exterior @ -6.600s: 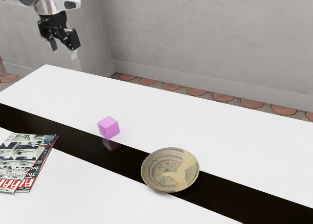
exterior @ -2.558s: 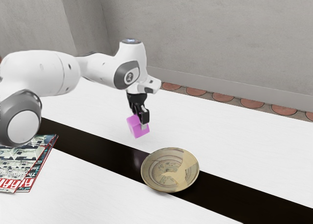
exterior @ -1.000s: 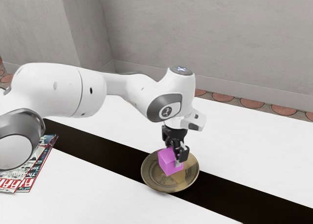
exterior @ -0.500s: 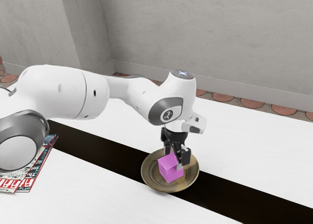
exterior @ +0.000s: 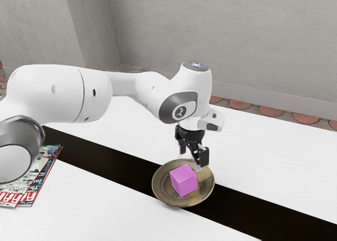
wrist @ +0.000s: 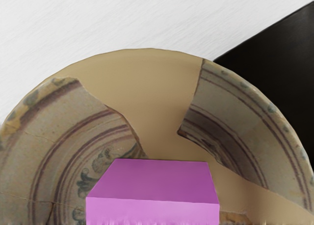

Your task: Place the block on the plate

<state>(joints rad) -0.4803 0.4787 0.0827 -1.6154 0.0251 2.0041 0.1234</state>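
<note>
Pincer (exterior: 190,161) released, its 2 fingers (exterior: 204,158) spread and empty, just above the block (exterior: 184,180). That block sits inside the rim of the plate (exterior: 164,192), near the middle, with the rim around it on all sides; I can't tell whether its base lies quite flat. The plate rests on the table's dark strip (exterior: 105,155), well in from the table's far edge, and the magazines (exterior: 46,170) lie toward the exterior view's left.

I'd call the placing as good as done, with 1 job remaining: lift straight up. Going sideways too soon could let a fingertip clip the block's top edge and shove it toward the rim. Dipping could press on the rim and tip the plate, block and all. Closing early might pinch a corner and drag the block up.
</note>
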